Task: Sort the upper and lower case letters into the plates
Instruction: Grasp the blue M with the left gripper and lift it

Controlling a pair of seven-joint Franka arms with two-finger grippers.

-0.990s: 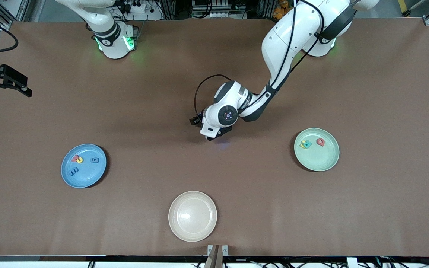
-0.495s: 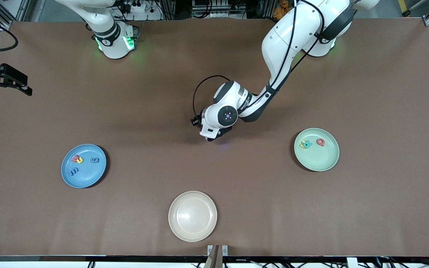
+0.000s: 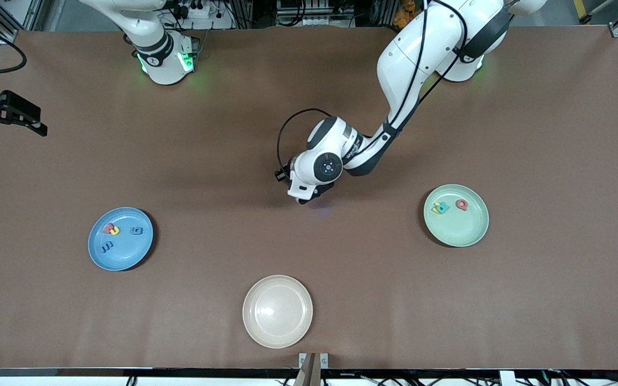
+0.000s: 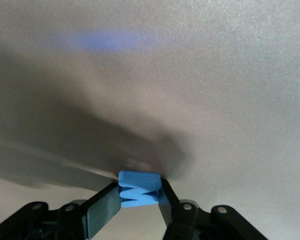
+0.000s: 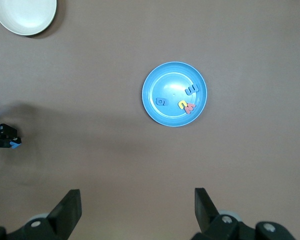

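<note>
Left jaws pinching blue letter (image 4: 139,188) between them, right jaws spread.

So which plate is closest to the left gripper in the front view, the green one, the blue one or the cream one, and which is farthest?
Measured from the left gripper, shut on a blue letter at mid-table:
1. Cream plate, nearer the front camera.
2. Green plate, toward the left arm's end; close to the cream one.
3. Blue plate, toward the right arm's end; farthest.

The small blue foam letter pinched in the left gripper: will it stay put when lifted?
Probably. The blue foam letter looks thick and squashy, so the left gripper should bite in. Likely very light. Clamped on edge, it might twist.
</note>
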